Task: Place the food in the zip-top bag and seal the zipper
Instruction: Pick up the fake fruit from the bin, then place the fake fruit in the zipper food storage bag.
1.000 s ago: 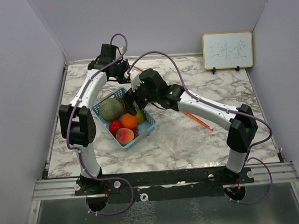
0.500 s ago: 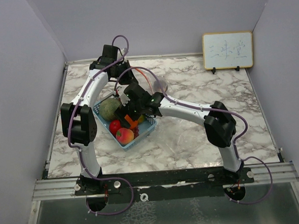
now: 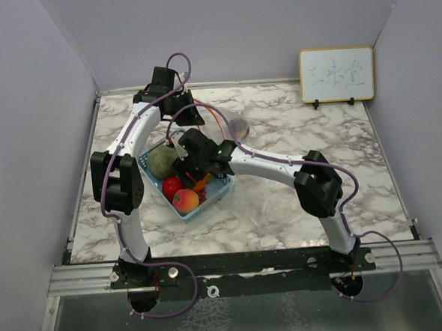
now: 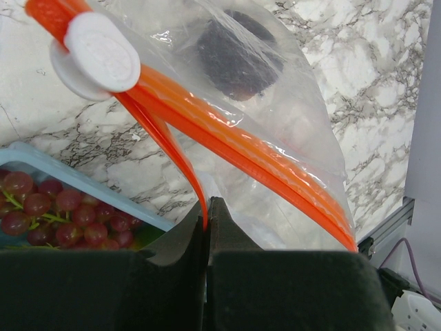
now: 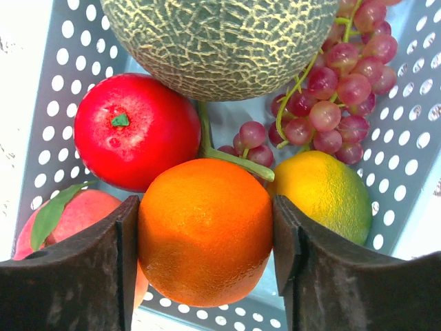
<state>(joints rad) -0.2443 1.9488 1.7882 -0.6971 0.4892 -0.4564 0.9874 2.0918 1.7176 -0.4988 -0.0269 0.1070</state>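
Note:
My right gripper (image 5: 205,207) is down in the light-blue basket (image 5: 406,138), shut on the orange (image 5: 205,231), one finger pressed to each side. Around it lie the netted melon (image 5: 220,41), red apple (image 5: 134,131), peach (image 5: 41,221), red grapes (image 5: 331,96) and a yellow-green fruit (image 5: 324,193). My left gripper (image 4: 207,207) is shut on the orange zipper strip of the zip-top bag (image 4: 275,138), held up behind the basket (image 3: 222,184). The bag's mouth gapes and a dark purple fruit (image 4: 238,52) lies inside. The white slider (image 4: 96,55) sits at one end.
A small whiteboard (image 3: 336,74) stands at the back right of the marble table (image 3: 355,150). Purple walls close in left, right and behind. The right arm's elbow (image 3: 316,190) reaches across the table's middle.

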